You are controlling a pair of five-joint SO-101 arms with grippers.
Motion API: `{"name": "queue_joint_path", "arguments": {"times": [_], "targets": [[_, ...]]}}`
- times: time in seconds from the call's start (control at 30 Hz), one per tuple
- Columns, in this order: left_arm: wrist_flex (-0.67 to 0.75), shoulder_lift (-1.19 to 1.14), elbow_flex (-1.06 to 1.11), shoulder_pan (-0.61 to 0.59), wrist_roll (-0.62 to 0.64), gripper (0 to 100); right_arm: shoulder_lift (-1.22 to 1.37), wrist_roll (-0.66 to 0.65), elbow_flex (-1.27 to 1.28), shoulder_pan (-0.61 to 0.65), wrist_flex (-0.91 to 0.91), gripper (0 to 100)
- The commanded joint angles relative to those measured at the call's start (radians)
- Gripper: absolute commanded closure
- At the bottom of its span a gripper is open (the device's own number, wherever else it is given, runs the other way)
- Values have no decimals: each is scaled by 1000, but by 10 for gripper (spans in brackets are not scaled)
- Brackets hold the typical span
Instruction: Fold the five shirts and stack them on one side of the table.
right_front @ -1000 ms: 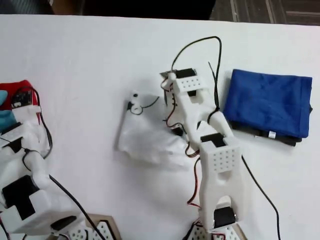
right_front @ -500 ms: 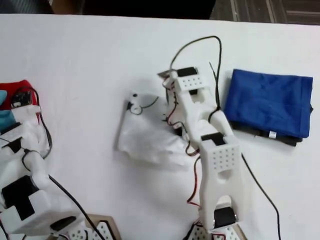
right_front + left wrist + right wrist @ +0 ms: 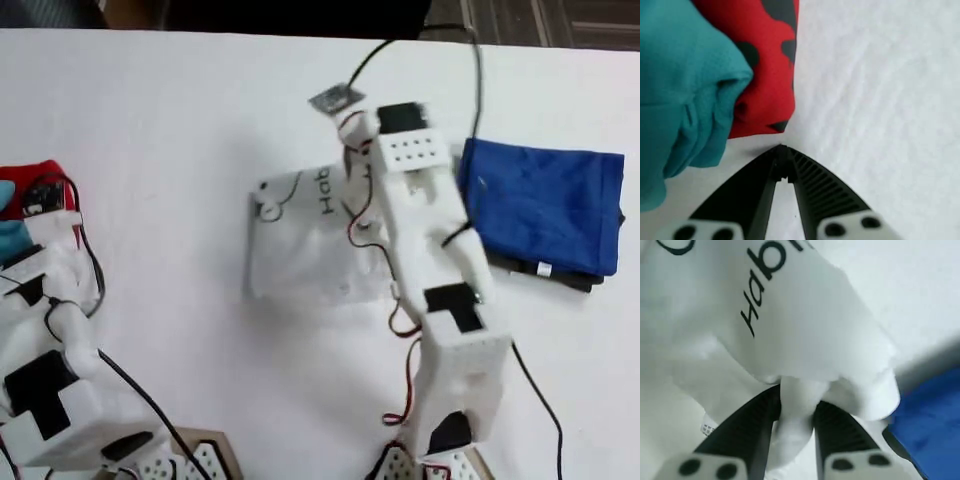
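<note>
The white table (image 3: pixel 150 120) carries the white shirt (image 3: pixel 300 255) at its middle, folded into a compact rectangle with dark print facing up. The right arm (image 3: pixel 440 290) reaches from the near edge along that shirt's right side. The right gripper (image 3: pixel 796 402) is clamped on a bunched fold at the shirt's far right corner, with cloth squeezed between its jaws. Just right of the arm, a folded blue shirt (image 3: pixel 540 205) lies on top of a black shirt (image 3: pixel 520 268), close to the table's right edge. At the left edge, a red shirt (image 3: pixel 767 65) and a teal shirt (image 3: pixel 680 85) lie together. The left gripper (image 3: pixel 783 155) sits just beside them, its jaws closed tip to tip on nothing. A broad stretch of tabletop lies between the white shirt and the red one, and more runs along the far edge
</note>
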State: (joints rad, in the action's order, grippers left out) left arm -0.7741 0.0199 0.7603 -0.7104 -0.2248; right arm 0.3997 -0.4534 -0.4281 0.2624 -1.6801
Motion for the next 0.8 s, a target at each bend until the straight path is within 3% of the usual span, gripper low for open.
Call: {"name": "queue_joint_path", "arguments": {"times": [0.0,0.47,0.77], "targets": [[9,20,1,-6,11,973,-134,-29,-43,-41,-4,978],[9,20,1,-6,11,973,-438,-106,-51,-128,-8,978],[9,20,1,-6,11,973,-576,-262,-46,-371,-8,978]]}}
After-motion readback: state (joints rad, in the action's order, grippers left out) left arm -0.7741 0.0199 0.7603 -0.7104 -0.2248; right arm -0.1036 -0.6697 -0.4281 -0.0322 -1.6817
